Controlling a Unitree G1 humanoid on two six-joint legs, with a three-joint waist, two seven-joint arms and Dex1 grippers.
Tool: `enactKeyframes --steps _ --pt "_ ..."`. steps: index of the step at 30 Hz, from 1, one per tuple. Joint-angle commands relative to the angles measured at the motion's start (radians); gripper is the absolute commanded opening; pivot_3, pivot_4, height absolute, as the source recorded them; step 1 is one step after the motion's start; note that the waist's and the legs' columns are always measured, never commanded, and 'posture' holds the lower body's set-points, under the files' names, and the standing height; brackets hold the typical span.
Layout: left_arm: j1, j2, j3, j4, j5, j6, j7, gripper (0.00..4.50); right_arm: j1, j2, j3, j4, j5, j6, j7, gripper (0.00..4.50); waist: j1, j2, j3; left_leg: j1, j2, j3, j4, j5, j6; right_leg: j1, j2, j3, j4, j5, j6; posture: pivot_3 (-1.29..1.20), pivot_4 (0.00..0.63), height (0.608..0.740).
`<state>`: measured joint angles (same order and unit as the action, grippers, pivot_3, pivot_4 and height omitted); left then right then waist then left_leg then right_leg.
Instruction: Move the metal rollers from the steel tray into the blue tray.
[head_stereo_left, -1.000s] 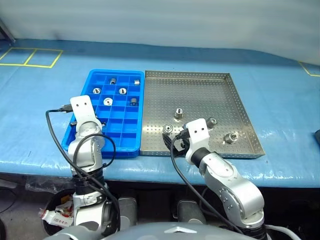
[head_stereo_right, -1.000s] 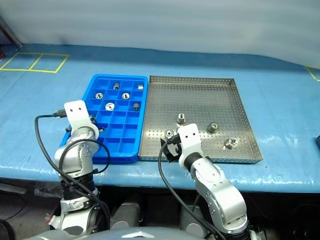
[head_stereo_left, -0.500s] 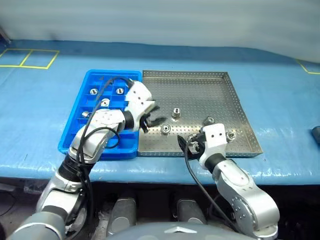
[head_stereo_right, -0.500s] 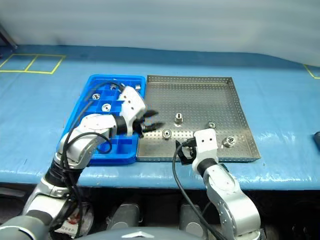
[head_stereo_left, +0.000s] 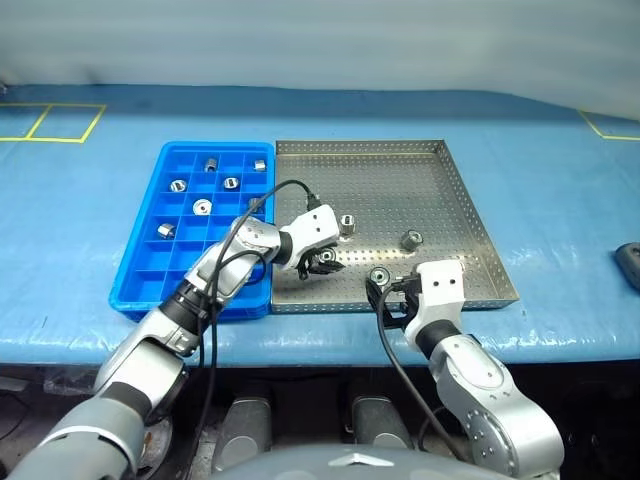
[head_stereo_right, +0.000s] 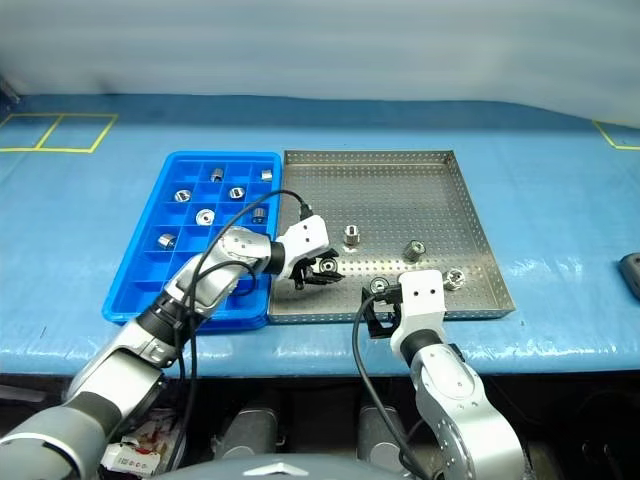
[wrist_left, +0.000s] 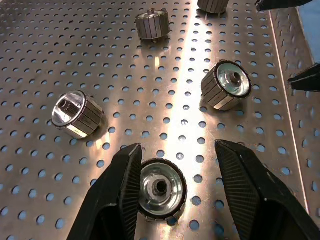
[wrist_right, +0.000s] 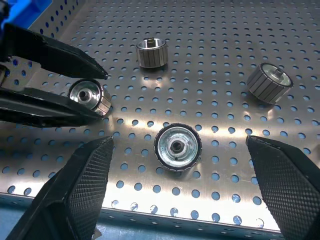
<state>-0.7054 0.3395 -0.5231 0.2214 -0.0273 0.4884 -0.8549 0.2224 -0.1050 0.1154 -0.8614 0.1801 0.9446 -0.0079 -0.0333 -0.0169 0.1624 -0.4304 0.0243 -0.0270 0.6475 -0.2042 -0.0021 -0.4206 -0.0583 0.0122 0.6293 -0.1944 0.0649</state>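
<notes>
The left tool hangs low over the steel tray, its two fingers spread with a roller between them, not yet pinched; one finger sits just beside the roller's ribbed wall, the other stands a little off. The right tool is wide open near the tray's front rim, with another roller lying between its fingers, untouched.

The rollers look like solid metal: stiff, heavy for their size, and polished enough to slip. Their round bodies would likely roll or squirt out of an off-centre squeeze, so the ribbed side wall, taken squarely across the middle, seems the safest hold.

Three more rollers lie scattered on the tray's dotted floor, well apart from each other. Beside the steel tray on the bench, the blue tray already holds several rollers, each in its own compartment.
</notes>
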Motion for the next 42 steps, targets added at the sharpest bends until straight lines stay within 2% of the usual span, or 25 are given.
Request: enactKeyframes --steps 1,6,12,19,22,28,31,35,39,42 --pt "-0.040 -0.038 0.028 0.043 0.032 -0.030 0.034 2.89 0.004 0.006 0.005 -0.048 -0.007 -0.024 -0.009 4.50 -0.004 0.000 0.000 0.000 0.000 0.000 0.000 0.000 0.000 0.000 0.000 0.000 0.000 0.000 0.000 -0.09 0.150 0.740" --pt "-0.040 -0.035 0.043 0.037 0.047 -0.034 0.032 4.41 0.005 0.005 -0.001 -0.053 -0.009 -0.019 -0.013 4.50 -0.008 0.000 0.000 0.000 0.000 0.001 0.000 0.000 0.000 0.000 0.000 0.001 0.000 0.000 0.000 -0.10 0.150 0.740" --pt "-0.010 0.036 0.008 -0.002 0.085 -0.022 -0.038 4.46 -0.001 0.006 -0.003 -0.049 -0.009 -0.015 -0.013 4.50 -0.012 0.000 0.000 0.000 0.001 0.001 0.000 0.000 0.000 -0.001 0.000 0.001 0.001 0.000 0.000 -0.08 0.150 0.740" --pt "0.015 0.007 0.044 0.017 0.079 -0.008 -0.010 4.46 -0.017 0.006 0.001 -0.033 -0.008 -0.014 -0.008 4.50 -0.007 0.000 0.000 0.000 0.001 0.001 0.001 0.000 0.000 -0.001 0.000 0.001 0.002 0.000 0.000 -0.07 0.150 0.740" --pt "0.025 -0.012 0.056 0.019 0.074 -0.006 -0.009 3.91 -0.027 0.004 0.003 -0.028 -0.008 -0.012 -0.006 4.50 -0.006 0.000 0.000 0.000 0.001 0.001 0.001 0.000 0.000 -0.001 0.000 0.001 0.002 0.000 0.000 -0.07 0.150 0.740" --pt "0.040 -0.012 0.076 -0.019 0.072 0.008 -0.020 1.90 -0.038 0.003 0.004 -0.025 -0.007 -0.006 -0.002 4.50 -0.005 0.000 0.000 0.000 0.001 0.001 0.001 0.000 0.000 -0.001 0.000 0.001 0.002 0.000 0.000 -0.06 0.150 0.740" --pt "0.043 -0.011 0.113 -0.059 0.053 0.041 -0.013 1.82 -0.043 0.002 0.006 -0.023 -0.007 -0.003 0.002 4.50 -0.005 0.000 0.000 0.000 0.000 0.001 0.001 0.000 0.000 -0.001 0.000 0.001 0.002 0.000 0.000 -0.05 0.150 0.740" --pt "0.058 -0.048 0.262 -0.181 -0.022 0.161 0.078 1.82 -0.058 0.003 0.013 -0.015 -0.004 0.001 0.009 4.50 -0.003 0.000 0.000 0.000 0.001 0.001 0.001 0.000 0.000 -0.001 0.001 0.001 0.004 0.000 0.000 -0.03 0.150 0.740" --pt "0.085 -0.146 0.469 -0.309 -0.042 0.265 0.340 1.82 -0.087 0.002 0.032 0.005 0.004 0.006 0.026 4.50 0.000 0.000 0.000 0.001 0.001 0.000 0.003 0.000 0.000 0.000 0.000 0.001 0.005 0.000 0.000 0.01 0.150 0.740" --pt "0.140 -0.160 0.532 -0.411 -0.007 0.310 0.466 1.82 -0.116 -0.003 0.047 0.029 0.011 0.007 0.046 4.50 0.001 0.000 0.000 0.004 0.001 0.000 0.002 0.000 0.000 0.002 0.001 0.001 0.005 0.000 0.001 0.06 0.150 0.740"
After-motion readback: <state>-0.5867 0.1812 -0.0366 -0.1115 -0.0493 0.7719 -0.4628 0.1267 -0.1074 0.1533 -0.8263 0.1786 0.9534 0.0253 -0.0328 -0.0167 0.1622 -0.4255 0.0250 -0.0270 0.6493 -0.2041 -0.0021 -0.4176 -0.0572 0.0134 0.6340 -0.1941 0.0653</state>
